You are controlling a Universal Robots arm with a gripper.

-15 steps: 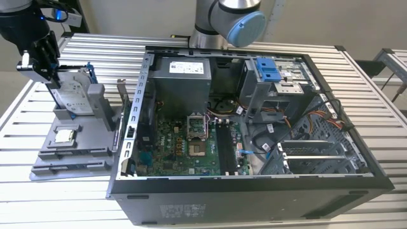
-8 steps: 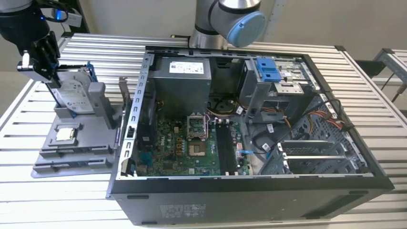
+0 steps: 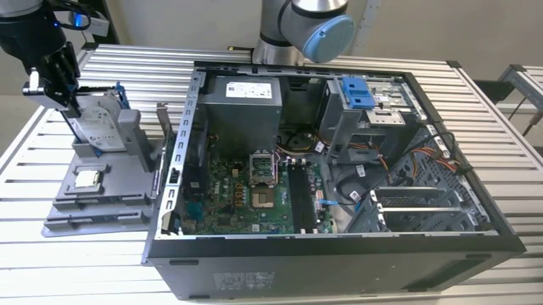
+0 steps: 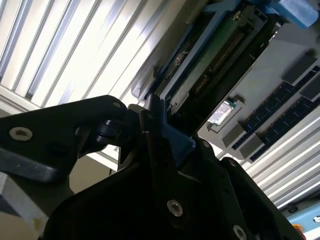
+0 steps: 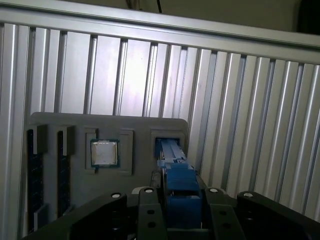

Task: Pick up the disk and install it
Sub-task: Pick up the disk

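gripper (image 5: 181, 195): clamped narrow on disk (image 3: 99, 131) by its blue bracket | disk: upright in a slot of grey holder (image 3: 85, 213), chip (image 5: 104, 152) in the neighbouring holder pocket | risk: thin-edge grip, could tilt and jam in holder slot, or slip free

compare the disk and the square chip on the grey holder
Pose: the disk stands on edge in its slot; the chip lies flat in a recess. Size: the disk is far larger than the chip. State: the claw clamps the disk; the chip is untouched. Both sit on the grey holder.
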